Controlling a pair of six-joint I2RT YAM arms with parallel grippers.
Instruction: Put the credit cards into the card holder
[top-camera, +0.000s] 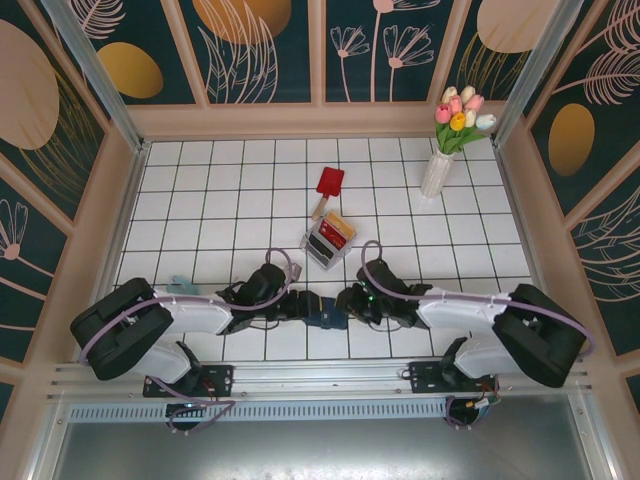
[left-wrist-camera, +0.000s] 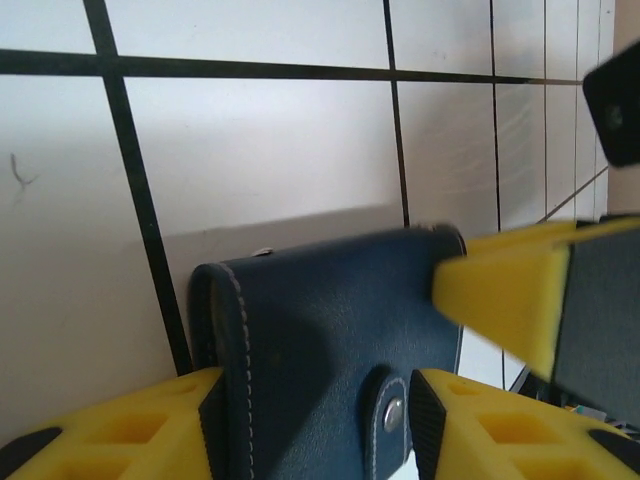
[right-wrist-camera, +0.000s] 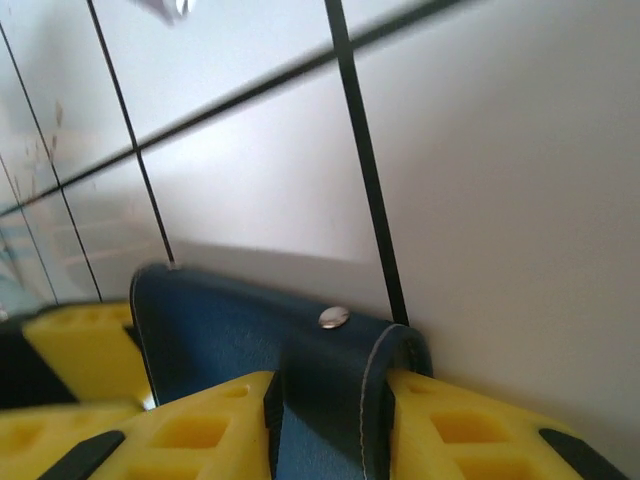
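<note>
- Blue card holder (left-wrist-camera: 320, 310) is pinched by the right gripper on one end, the left gripper (left-wrist-camera: 315, 425) still open at the other.
- Beyond them, credit cards (top-camera: 337, 231) sit in a clear box (top-camera: 316, 252).

A red paddle (top-camera: 329, 182) with a wooden handle lies mid-table on the white tiles (top-camera: 220, 200), just beyond a clear box (top-camera: 315, 247). A white vase (top-camera: 436, 174) of tulips (top-camera: 461, 113) stands at the far right.

Two white-and-black arms (top-camera: 190, 312) (top-camera: 460, 308) with lilac cables (top-camera: 366, 262) carry hollow-celled yellow jaws.
</note>
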